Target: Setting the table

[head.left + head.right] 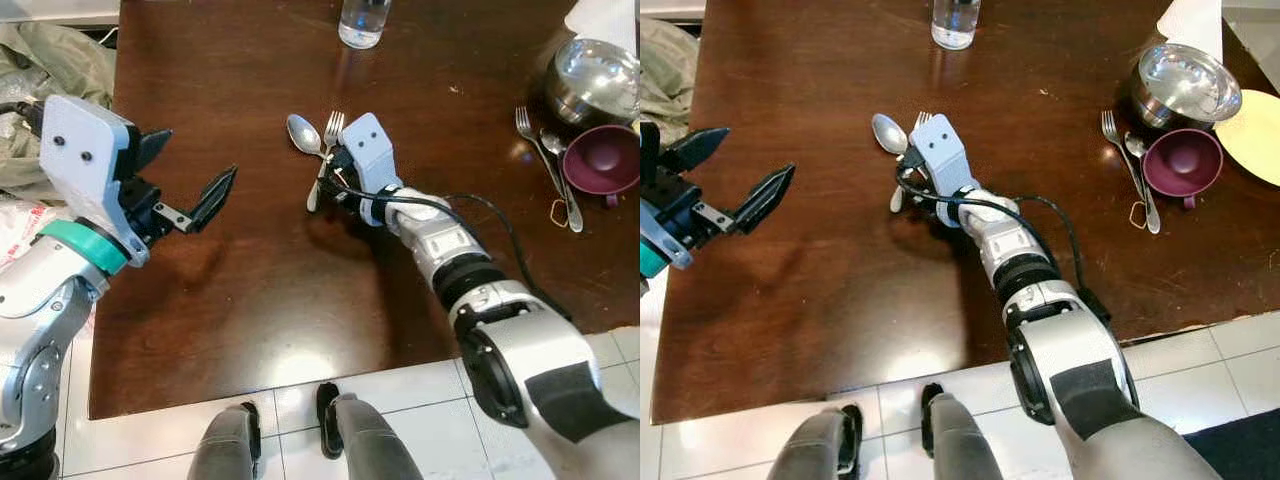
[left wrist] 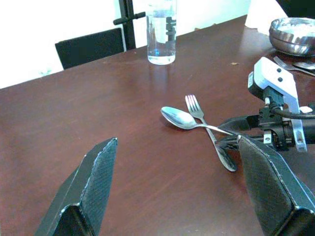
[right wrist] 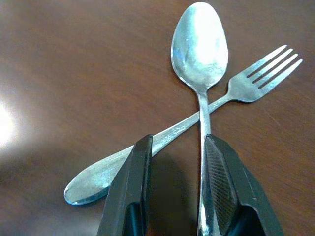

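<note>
From the head, the dark wooden table carries a crossed spoon and fork near its middle, and everything else can be placed from that pair. The right gripper reaches in from the near edge and sits right at the crossing, its white housing beside the fork's head. The left gripper hangs well to the left of the pair, above bare wood, fingers spread wide and holding nothing. Beyond the pair, at the far edge, stands a water glass. Well to the right lie a second fork and second spoon side by side, with a maroon cup just beside them, a steel bowl past that and a yellow plate at the corner. In the left wrist view, the spoon lies over the fork, the glass stands behind them, and the right gripper comes in from the side. In the right wrist view, the two black fingers are slightly parted astride the crossing; the spoon handle runs along the inside of one finger, touching it, while the fork handle slants under the other, so whether they truly clamp the spoon cannot be told.
</note>
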{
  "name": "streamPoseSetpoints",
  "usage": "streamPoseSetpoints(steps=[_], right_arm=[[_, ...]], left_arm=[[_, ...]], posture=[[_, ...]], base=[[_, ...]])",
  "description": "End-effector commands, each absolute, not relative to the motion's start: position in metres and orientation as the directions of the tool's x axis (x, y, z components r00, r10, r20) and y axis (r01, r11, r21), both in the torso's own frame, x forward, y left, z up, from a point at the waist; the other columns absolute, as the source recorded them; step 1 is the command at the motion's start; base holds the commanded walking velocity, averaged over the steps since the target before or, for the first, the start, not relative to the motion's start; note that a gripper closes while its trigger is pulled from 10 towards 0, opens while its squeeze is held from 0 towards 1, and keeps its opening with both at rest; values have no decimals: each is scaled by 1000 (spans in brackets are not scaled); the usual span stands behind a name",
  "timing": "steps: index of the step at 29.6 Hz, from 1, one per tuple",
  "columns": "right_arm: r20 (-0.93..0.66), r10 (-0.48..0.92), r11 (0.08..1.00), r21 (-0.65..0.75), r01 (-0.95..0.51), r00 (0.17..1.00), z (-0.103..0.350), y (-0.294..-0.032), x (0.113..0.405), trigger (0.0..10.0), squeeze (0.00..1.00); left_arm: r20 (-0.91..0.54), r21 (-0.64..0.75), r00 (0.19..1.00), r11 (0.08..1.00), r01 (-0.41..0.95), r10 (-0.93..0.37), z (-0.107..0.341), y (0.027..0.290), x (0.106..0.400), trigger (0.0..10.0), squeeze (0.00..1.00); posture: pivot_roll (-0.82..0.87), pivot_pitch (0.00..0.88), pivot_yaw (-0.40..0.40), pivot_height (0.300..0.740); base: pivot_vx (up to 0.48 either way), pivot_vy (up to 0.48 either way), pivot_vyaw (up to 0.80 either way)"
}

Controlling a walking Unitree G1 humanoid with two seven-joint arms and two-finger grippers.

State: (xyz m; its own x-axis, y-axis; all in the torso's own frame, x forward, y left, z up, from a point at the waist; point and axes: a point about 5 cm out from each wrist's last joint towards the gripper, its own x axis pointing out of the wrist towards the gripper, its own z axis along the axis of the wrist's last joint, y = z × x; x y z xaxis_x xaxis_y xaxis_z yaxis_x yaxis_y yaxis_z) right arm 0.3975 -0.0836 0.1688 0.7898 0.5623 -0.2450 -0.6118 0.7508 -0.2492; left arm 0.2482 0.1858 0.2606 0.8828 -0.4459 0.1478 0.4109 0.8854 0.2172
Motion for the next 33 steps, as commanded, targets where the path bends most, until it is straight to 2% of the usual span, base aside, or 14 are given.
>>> streamPoseSetpoints(steps=[1, 2, 3, 4, 9, 13, 16, 19, 21, 26, 29, 30, 32, 33], right_arm=[[-429, 526, 736, -202, -645, 735, 127, -95, 385, 10000, 0], [-446, 554, 717, -174, -675, 703, 123, -94, 382, 3333, 0], [-450, 562, 712, -166, -683, 694, 122, -93, 381, 3333, 0], [-460, 579, 696, -151, -702, 673, 118, -93, 379, 0, 0], [-474, 610, 675, -108, -729, 635, 111, -91, 373, 0, 0], [-423, 633, 700, -48, -713, 649, 114, -88, 374, 0, 0], [-329, 662, 717, 14, -697, 674, 127, -85, 379, 0, 0], [-303, 669, 716, 14, -698, 679, 132, -84, 380, 0, 0], [-219, 692, 708, 19, -706, 688, 147, -81, 384, 0, 0], [-116, 713, 697, 12, -717, 692, 167, -79, 387, 0, 0], [25, 700, 714, -37, -699, 714, 194, -80, 389, 0, 0], [76, 694, 720, -75, -690, 716, 205, -81, 389, 2039, 0], [106, 690, 723, -101, -683, 716, 211, -83, 388, 2039, 0], [127, 672, 740, -135, -659, 729, 218, -89, 390, 10000, 0]], left_arm=[[140, 221, 879, 880, 421, -456, 262, 185, 245, 10000, 0], [138, 217, 880, 880, 421, -455, 262, 185, 245, 10000, 0], [137, 216, 880, 881, 422, -455, 261, 185, 245, 10000, 0], [136, 213, 881, 881, 422, -454, 262, 185, 245, 10000, 0], [131, 208, 882, 883, 421, -452, 262, 185, 246, 10000, 0], [129, 206, 884, 885, 419, -449, 261, 186, 246, 10000, 0], [127, 202, 887, 887, 416, -445, 260, 186, 247, 10000, 0], [126, 202, 887, 887, 416, -445, 260, 186, 247, 10000, 0], [125, 201, 889, 888, 413, -441, 259, 186, 248, 10000, 0], [126, 200, 891, 891, 407, -436, 258, 185, 249, 10000, 0], [134, 203, 895, 895, 396, -426, 259, 185, 250, 10000, 0], [138, 203, 896, 898, 391, -421, 261, 185, 251, 10000, 0], [141, 203, 897, 899, 387, -419, 261, 185, 252, 10000, 0], [145, 204, 897, 899, 386, -418, 262, 185, 253, 10000, 0]], posture=[[77, 235, -6, 740], [71, 231, -10, 740], [71, 231, -10, 740], [66, 227, -12, 740], [65, 225, -12, 740], [64, 218, -14, 740], [63, 214, -11, 740], [60, 209, -12, 740], [59, 204, -15, 740], [57, 201, -16, 740], [55, 199, -17, 740], [55, 195, -16, 740], [55, 195, -16, 740], [56, 191, -13, 740]], base=[[0, 0, 0], [0, 0, 0], [0, 0, 0], [0, 0, 0], [0, 0, 0], [0, 0, 0], [0, 0, 0], [0, 0, 0], [0, 0, 0], [0, 0, 0], [0, 0, 0], [0, 0, 0], [0, 0, 0], [0, 0, 0]])
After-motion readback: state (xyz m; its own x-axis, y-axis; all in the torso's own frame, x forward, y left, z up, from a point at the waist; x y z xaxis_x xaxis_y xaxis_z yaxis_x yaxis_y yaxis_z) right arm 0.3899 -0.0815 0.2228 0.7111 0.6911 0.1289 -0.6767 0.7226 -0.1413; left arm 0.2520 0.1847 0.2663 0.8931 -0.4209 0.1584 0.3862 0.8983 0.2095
